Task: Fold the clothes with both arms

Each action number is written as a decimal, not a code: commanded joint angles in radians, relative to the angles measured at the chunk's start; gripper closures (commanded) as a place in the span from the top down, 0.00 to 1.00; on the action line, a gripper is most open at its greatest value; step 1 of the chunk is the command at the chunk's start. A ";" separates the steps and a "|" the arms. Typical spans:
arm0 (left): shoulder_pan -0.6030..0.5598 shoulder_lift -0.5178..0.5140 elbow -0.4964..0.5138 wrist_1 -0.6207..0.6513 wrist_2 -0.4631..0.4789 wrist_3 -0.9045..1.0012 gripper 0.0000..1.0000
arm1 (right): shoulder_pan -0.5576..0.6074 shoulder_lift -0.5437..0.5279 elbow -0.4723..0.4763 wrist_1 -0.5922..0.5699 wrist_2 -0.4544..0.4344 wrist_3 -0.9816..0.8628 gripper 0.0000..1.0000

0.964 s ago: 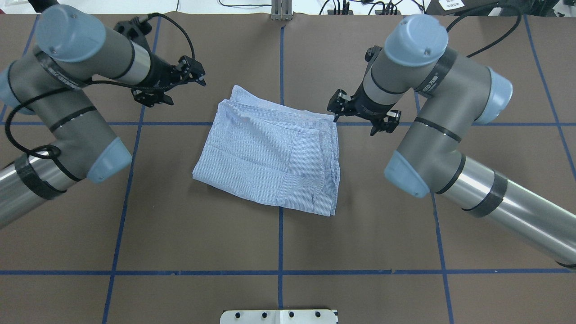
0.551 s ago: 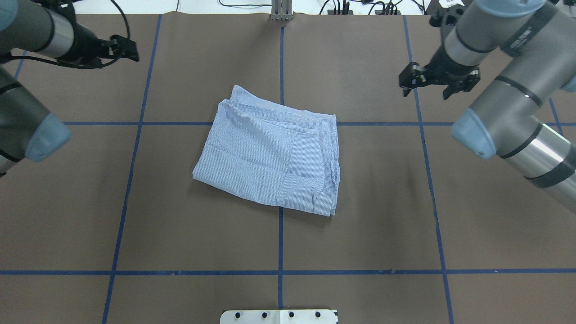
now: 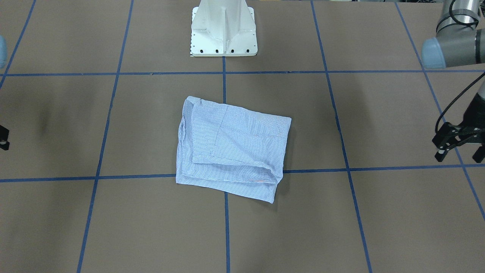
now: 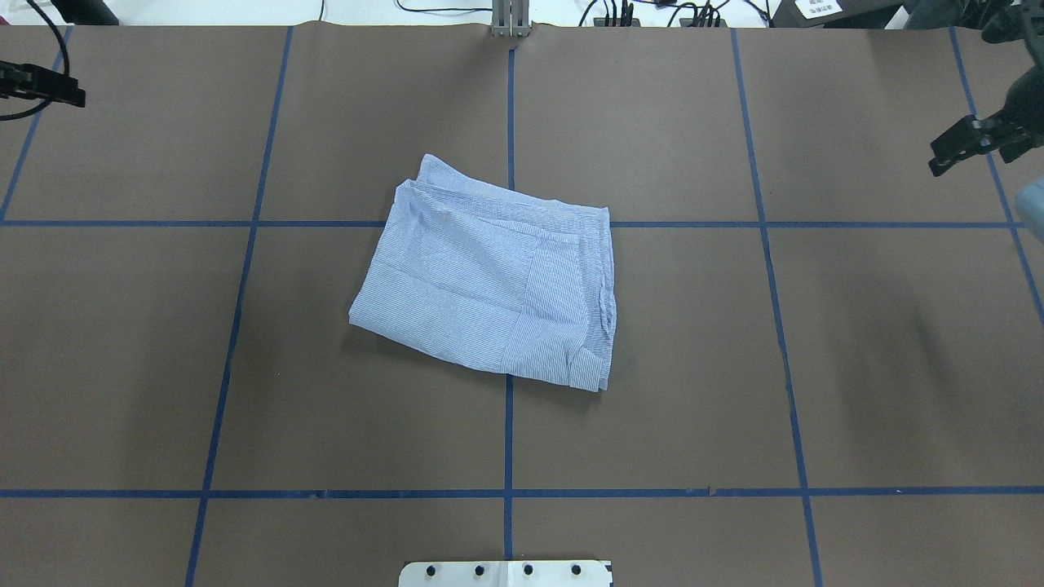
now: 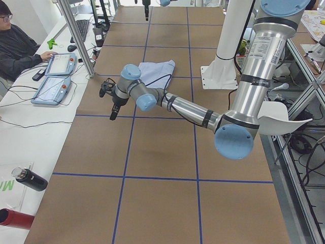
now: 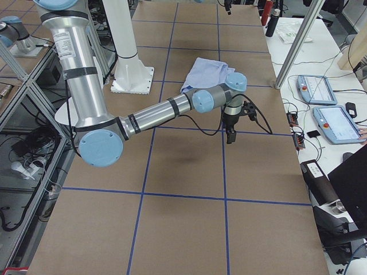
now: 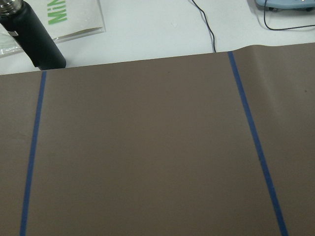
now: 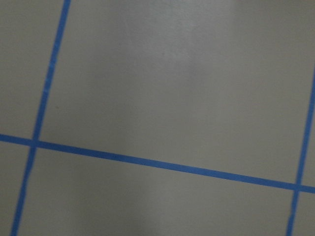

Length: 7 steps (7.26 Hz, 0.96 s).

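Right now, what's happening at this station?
Nothing is being handled. The striped shirt lies folded into a compact, slightly skewed rectangle at the middle of the table, with neither arm touching it. The left gripper hangs far out to its side, fingers open and empty. The right gripper is out at the opposite edge, also open and clear of the cloth. The fold looks finished, or the arms are between steps.

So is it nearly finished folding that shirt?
Looks essentially done: the shirt lies as a compact layered rectangle in the middle of the table, no sleeves sticking out. Nothing is in hand: the left gripper and right gripper hang open and empty near its side edges, clear of the cloth. Left, at most: squaring slightly uneven edges.
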 commanded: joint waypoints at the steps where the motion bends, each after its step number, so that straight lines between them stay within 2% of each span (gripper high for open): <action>1: -0.120 0.130 -0.033 -0.002 -0.064 0.261 0.99 | 0.120 -0.115 0.001 0.004 0.044 -0.192 1.00; 3: -0.120 0.169 -0.019 0.014 -0.062 0.272 0.99 | 0.140 -0.156 -0.013 0.004 0.082 -0.196 1.00; 4: -0.120 0.232 -0.024 0.020 -0.059 0.274 0.99 | 0.150 -0.168 -0.015 0.004 0.085 -0.196 1.00; 5: -0.120 0.275 -0.028 0.034 -0.061 0.356 0.99 | 0.160 -0.208 -0.013 0.004 0.101 -0.200 1.00; 6: -0.151 0.269 -0.044 0.134 -0.061 0.461 0.99 | 0.170 -0.210 -0.015 0.004 0.101 -0.203 1.00; 7: -0.224 0.240 -0.057 0.288 -0.059 0.552 0.99 | 0.180 -0.213 -0.016 0.003 0.105 -0.200 1.00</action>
